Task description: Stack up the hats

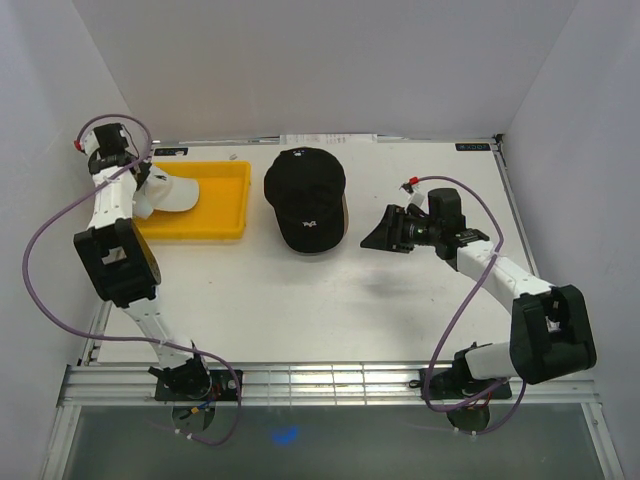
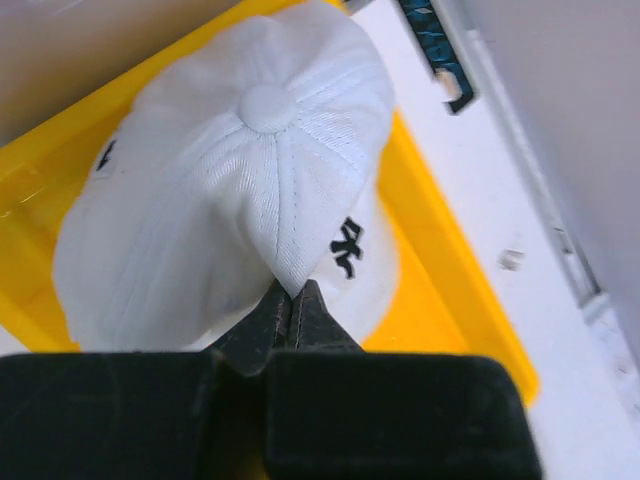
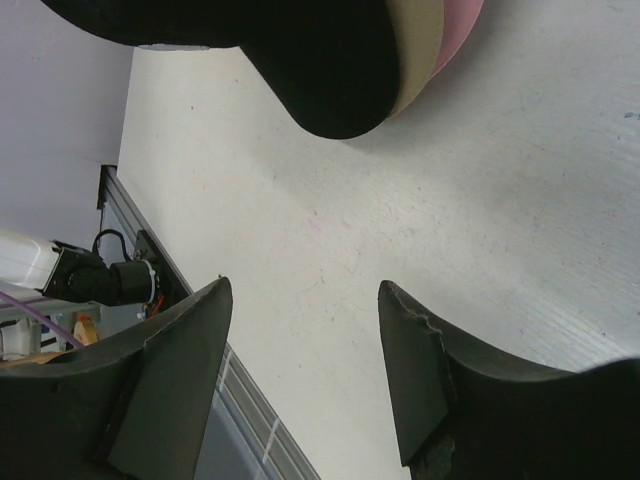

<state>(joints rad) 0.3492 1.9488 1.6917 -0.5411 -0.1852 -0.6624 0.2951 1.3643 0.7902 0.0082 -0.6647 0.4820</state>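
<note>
A white hat (image 1: pixel 172 193) with a dark logo is being lifted out of the yellow tray (image 1: pixel 225 215) at the left. My left gripper (image 1: pixel 148 183) is shut on it. In the left wrist view the fingertips (image 2: pixel 295 292) pinch a fold of the white hat (image 2: pixel 240 170) at the edge of its crown. A black hat (image 1: pixel 305 198) sits mid-table. Under its brim (image 3: pixel 320 60) the right wrist view shows a tan brim (image 3: pixel 417 50) and a pink brim (image 3: pixel 457 25). My right gripper (image 1: pixel 380 236) hangs open just right of that pile, with only bare table between its fingers (image 3: pixel 305 295).
The yellow tray (image 2: pixel 445 290) lies against the left wall. White walls close in the table on the left, back and right. A metal rail (image 1: pixel 330 380) runs along the near edge by the arm bases.
</note>
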